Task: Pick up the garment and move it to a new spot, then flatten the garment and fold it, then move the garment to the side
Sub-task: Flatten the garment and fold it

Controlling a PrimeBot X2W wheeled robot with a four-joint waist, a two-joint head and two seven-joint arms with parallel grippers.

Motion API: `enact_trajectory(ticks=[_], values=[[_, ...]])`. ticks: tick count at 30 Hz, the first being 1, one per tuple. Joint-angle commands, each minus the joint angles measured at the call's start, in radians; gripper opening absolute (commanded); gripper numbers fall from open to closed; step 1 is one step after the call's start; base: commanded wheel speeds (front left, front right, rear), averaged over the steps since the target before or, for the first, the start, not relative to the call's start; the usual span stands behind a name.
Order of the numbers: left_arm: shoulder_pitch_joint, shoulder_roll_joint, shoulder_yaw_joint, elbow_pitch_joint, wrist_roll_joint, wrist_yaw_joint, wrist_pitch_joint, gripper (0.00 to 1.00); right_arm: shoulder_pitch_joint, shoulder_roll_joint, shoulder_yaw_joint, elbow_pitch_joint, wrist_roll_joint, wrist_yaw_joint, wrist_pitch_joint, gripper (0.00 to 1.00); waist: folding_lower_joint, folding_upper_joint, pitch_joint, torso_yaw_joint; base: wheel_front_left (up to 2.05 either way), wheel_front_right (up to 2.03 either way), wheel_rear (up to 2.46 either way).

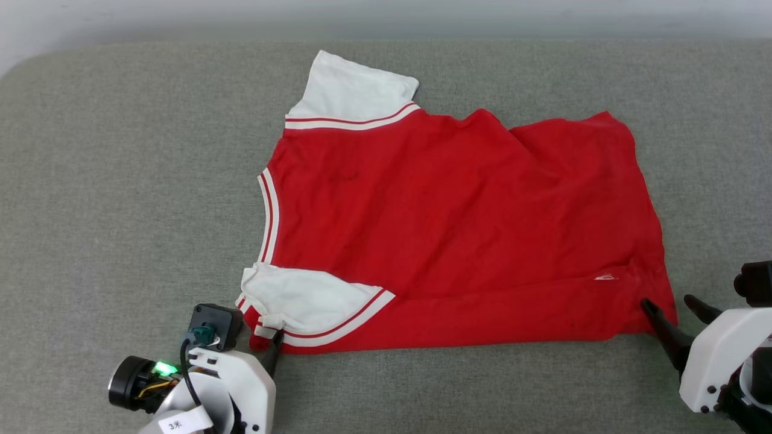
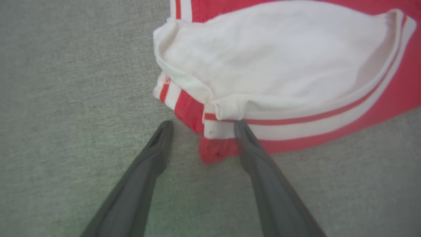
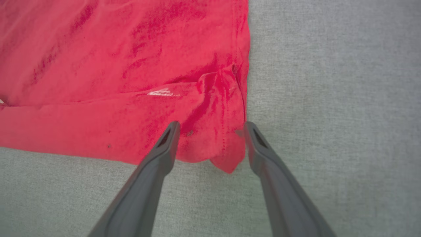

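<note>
Left gripper (image 2: 202,125) nearest me, jaws spread at the sleeve corner of the shirt (image 1: 452,211); right gripper (image 3: 212,125), also spread, straddles the hem corner. I see the shirt flat on the cushion (image 1: 120,181), long axis left-right, collar pointing left.

Bright even light, faint shadows, wrist views soft

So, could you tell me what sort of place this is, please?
Probably a robot workbench for clothes folding, though I can't be sure: a broad grey fabric-covered surface, a plain pale wall behind it, and a single red garment spread out alone.
</note>
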State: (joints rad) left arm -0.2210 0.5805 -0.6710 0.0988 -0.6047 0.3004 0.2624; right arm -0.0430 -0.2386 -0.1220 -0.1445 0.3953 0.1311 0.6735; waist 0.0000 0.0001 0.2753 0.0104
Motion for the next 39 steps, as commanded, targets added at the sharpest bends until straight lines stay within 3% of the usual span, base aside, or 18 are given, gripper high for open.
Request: enact_trajectory(ticks=[1, 6, 13, 26, 27, 29, 39], values=[[0.027, -0.01, -0.026, 0.052, -0.011, -0.007, 0.035, 0.0, -0.012, -0.008, 0.003, 0.006, -0.007, -0.001, -0.004, 1.0, 0.0, -0.0001, -0.008, 0.004, 0.0, 0.0, 0.0], [0.04, -0.015, -0.029, 0.053, -0.023, -0.02, 0.016, 0.0, 0.003, -0.028, 0.017, 0.029, -0.028, -0.001, 0.003, 1.0, 0.0, -0.0001, -0.046, 0.021, 0.0, 0.0, 0.0], [0.031, -0.005, -0.006, -0.047, -0.007, -0.004, -0.043, 0.0, 0.007, -0.055, 0.024, 0.099, -0.101, -0.001, 0.019, 1.0, 0.0, -0.0001, -0.079, 0.053, 0.0, 0.0, 0.0], [0.012, 0.001, -0.03, -0.166, 0.026, -0.003, -0.046, 0.0, -0.043, 0.003, 0.031, 0.299, -0.172, -0.001, 0.109, 1.0, 0.0, -0.0001, -0.033, 0.095, 0.0, 0.0, 0.0], [0.012, 0.002, -0.03, -0.163, 0.024, -0.004, -0.044, 0.0, -0.041, 0.012, 0.034, 0.308, -0.168, -0.001, 0.122, 0.97, 0.0, -0.0001, -0.028, 0.096, 0.0, 0.0, 0.0], [0.009, 0.005, -0.032, -0.155, 0.023, -0.008, -0.043, 0.0, -0.039, 0.018, 0.041, 0.321, -0.162, -0.001, 0.137, 0.0, 0.0, -0.0001, -0.022, 0.097, 0.0, 0.0, 0.0], [0.033, 0.004, -0.051, -0.102, -0.003, -0.033, -0.031, 0.0, -0.019, 0.002, -0.016, 0.314, -0.145, -0.001, 0.119, 0.0, 0.0, -0.0001, -0.076, 0.091, 0.0, 0.0, 0.0]])
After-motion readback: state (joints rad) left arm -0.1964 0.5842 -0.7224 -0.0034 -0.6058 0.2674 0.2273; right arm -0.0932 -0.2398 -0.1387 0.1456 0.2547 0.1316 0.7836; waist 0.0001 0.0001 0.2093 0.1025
